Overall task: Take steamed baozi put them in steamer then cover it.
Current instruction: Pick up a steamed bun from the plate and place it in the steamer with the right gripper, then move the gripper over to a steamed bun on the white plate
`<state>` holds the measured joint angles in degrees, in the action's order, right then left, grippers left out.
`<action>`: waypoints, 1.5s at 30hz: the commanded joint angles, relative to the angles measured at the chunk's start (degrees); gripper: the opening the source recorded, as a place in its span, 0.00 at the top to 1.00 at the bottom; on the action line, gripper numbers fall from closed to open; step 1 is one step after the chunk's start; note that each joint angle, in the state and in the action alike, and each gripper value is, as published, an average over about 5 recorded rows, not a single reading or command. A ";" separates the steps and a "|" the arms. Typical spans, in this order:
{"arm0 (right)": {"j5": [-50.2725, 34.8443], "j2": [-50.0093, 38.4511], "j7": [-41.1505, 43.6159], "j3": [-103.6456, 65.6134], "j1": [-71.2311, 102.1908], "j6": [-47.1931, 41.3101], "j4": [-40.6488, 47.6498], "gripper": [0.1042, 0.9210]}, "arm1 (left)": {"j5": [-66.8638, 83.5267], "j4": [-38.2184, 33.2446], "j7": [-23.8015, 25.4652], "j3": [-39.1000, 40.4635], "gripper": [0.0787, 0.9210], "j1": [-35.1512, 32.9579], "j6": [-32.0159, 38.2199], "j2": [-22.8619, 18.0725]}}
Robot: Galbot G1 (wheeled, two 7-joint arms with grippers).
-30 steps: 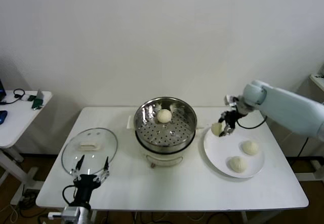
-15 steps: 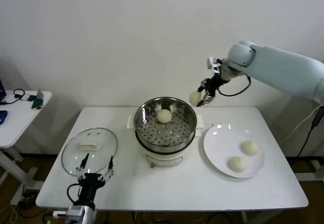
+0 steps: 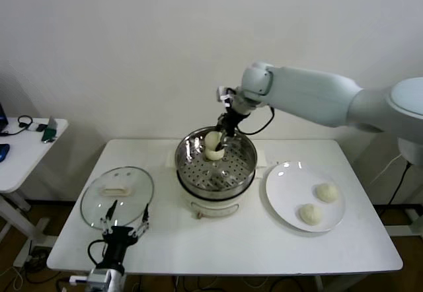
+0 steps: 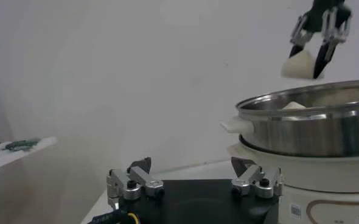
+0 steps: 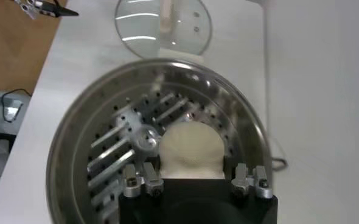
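My right gripper (image 3: 218,141) hangs over the far part of the steel steamer (image 3: 198,173) and is shut on a baozi (image 3: 211,137). The right wrist view shows that baozi (image 5: 190,143) between the fingers, above the perforated bottom (image 5: 115,152). Another baozi (image 3: 213,154) lies in the steamer just under it. Two baozi (image 3: 326,192) (image 3: 310,214) lie on the white plate (image 3: 284,186). The glass cover (image 3: 117,189) lies flat at the table's left. My left gripper (image 3: 124,224) is open and empty at the cover's near edge.
The steamer stands mid-table on its white pot base (image 3: 211,207). A small side table (image 3: 26,146) with cables and small items stands off to the left. The left wrist view shows the steamer (image 4: 313,122) and the right gripper (image 4: 316,36) above it.
My right gripper lifted a baozi off the plate and carried it up and left, then down over the steamer. The left gripper has stayed by the cover.
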<state>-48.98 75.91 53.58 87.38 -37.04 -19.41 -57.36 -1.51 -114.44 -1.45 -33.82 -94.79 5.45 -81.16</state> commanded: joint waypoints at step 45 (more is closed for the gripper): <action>25.71 -35.67 9.81 -0.85 -4.05 7.78 -17.35 0.12 | 0.41 -0.27 -0.01 -1.52 0.12 0.25 -0.75 0.75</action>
<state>-35.63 56.50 61.21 88.31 -43.36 -13.73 -67.74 -1.18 -114.57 -1.51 -34.82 -94.60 4.98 -80.44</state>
